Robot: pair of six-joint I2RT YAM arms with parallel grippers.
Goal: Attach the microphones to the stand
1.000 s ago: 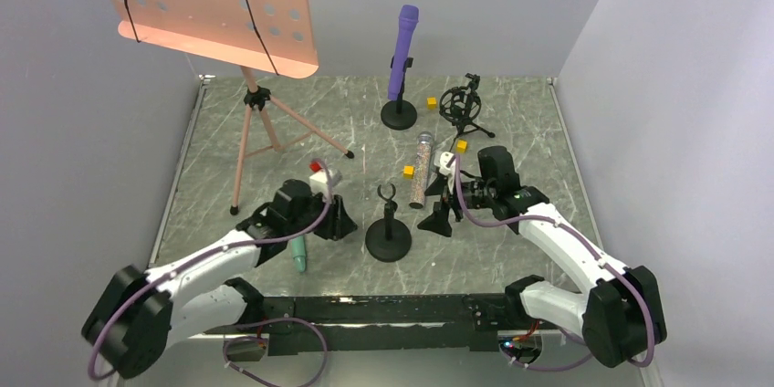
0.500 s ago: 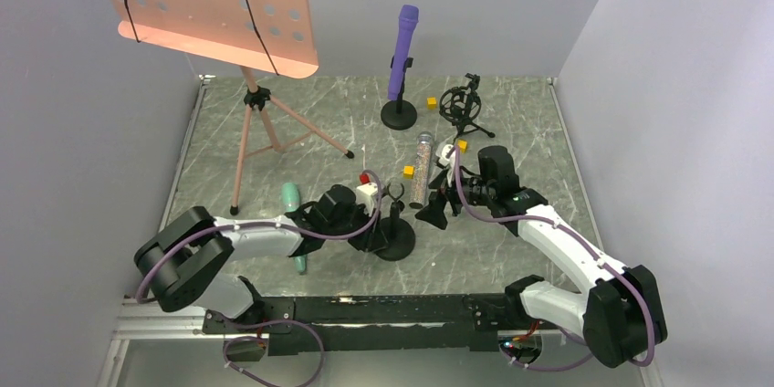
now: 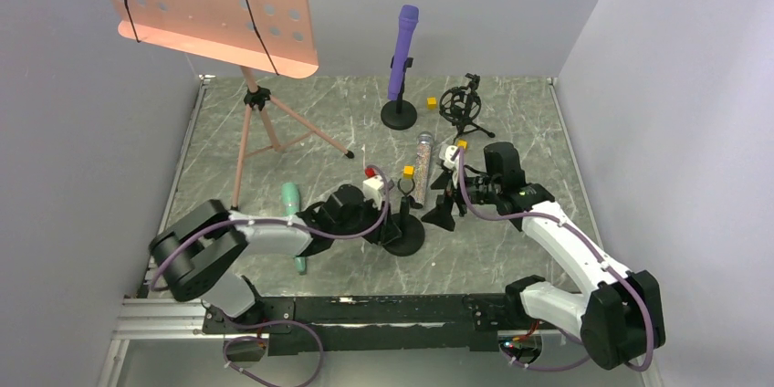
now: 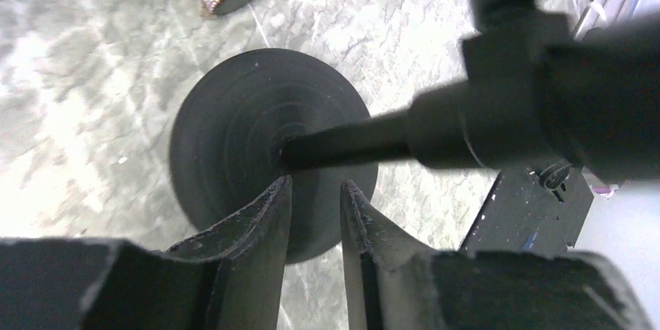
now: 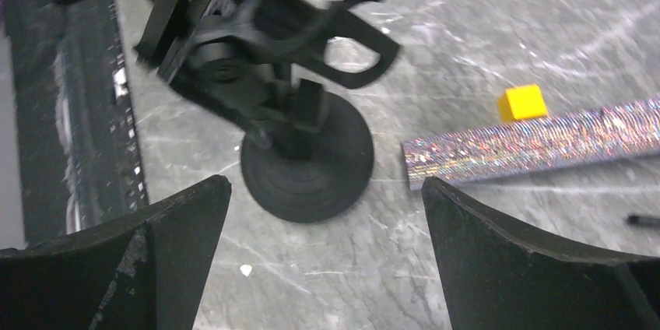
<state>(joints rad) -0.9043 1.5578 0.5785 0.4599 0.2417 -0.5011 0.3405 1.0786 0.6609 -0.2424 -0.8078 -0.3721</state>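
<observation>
The purple microphone (image 3: 402, 40) stands clipped in a black stand at the back. The glittery copper microphone (image 3: 422, 163) lies on the table; it also shows in the right wrist view (image 5: 537, 139). The mint green microphone (image 3: 293, 214) lies flat, partly under my left arm. An empty black stand with a round base (image 3: 411, 241) and a clip on top (image 3: 407, 188) stands in the middle. My left gripper (image 3: 392, 221) is right against this stand; in the left wrist view (image 4: 315, 190) its jaws stand narrowly apart over the base (image 4: 233, 135), gripping nothing. My right gripper (image 3: 440, 200) is wide open and empty beside the stand (image 5: 307, 163).
A peach music stand (image 3: 214, 4) on a tripod fills the back left. A black shock-mount stand (image 3: 461, 104) is at the back right. Small yellow cubes (image 3: 408, 171) lie near the copper microphone. Grey walls close in the table.
My left arm has swung right, from over the green microphone to the empty stand. The stand has shifted a little right. My right gripper has drawn back slightly.
</observation>
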